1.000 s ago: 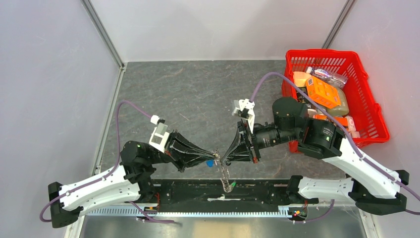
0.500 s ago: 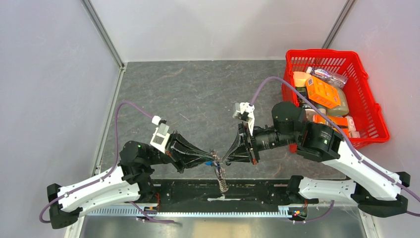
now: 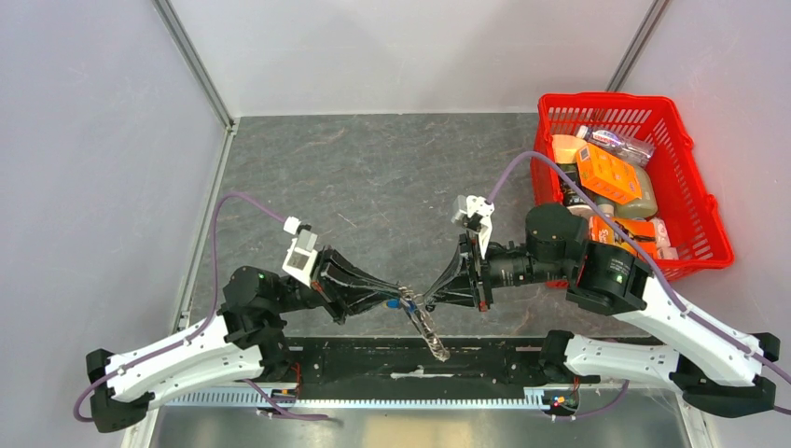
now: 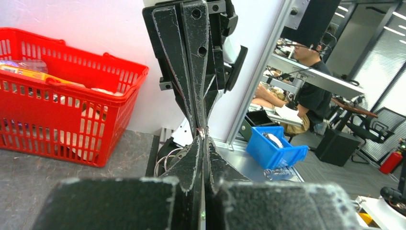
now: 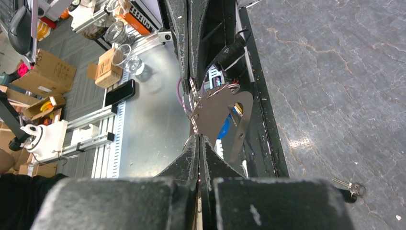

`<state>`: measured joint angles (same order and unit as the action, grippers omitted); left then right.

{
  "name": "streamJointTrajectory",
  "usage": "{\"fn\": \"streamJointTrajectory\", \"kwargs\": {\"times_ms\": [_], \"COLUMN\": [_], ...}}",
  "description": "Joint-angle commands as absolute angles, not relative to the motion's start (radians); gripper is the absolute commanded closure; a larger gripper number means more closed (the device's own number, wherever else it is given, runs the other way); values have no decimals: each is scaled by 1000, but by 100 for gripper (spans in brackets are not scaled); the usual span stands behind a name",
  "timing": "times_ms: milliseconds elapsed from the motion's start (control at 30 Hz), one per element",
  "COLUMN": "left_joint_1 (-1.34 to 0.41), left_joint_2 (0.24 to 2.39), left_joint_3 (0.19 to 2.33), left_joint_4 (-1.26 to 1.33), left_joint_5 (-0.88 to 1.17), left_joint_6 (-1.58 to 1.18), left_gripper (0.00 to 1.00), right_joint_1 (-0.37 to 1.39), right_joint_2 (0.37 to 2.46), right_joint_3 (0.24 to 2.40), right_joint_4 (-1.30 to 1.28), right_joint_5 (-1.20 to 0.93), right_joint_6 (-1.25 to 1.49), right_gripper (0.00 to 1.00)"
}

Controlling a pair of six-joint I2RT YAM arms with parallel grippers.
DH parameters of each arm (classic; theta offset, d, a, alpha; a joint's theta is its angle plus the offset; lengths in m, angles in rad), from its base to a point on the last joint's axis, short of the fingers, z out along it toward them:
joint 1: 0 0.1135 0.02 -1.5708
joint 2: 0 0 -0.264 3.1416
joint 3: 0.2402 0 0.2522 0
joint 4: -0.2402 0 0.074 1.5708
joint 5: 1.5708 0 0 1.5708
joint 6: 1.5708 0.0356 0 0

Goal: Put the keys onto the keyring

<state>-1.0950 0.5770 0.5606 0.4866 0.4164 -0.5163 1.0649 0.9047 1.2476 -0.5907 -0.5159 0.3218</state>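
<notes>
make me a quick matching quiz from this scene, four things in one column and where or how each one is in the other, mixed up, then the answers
Things
1. basket
2. keyring
3. loose key
4. left gripper

Places and states
A. lying flat on the grey table, away from both arms' fingers
B. shut, tip to tip with the right gripper
C. red, at the far right of the table
D. silver, held up off the table where the two grippers meet

Pairs: 1-C, 2-D, 3-A, 4-B
</notes>
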Motion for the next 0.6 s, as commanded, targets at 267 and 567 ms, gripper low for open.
{"fn": "streamJointTrajectory", "kwargs": {"times_ms": [267,567], "left_joint_1": [-1096,-1097], "left_joint_2": [546,600], "left_joint_3": [621,645], "left_joint_4": [596,613], "left_joint_5": [277,272], "left_joint_6": [-545,-535], "left_gripper": [98,98], "right_joint_1": [1066,1066], "right_joint_2": [932,916], "right_joint_3": [1279,1267], "right_joint_4": [-555,-613], "right_joint_5": [-451,-299], "right_joint_6": [368,286], "right_gripper": [100,70]}}
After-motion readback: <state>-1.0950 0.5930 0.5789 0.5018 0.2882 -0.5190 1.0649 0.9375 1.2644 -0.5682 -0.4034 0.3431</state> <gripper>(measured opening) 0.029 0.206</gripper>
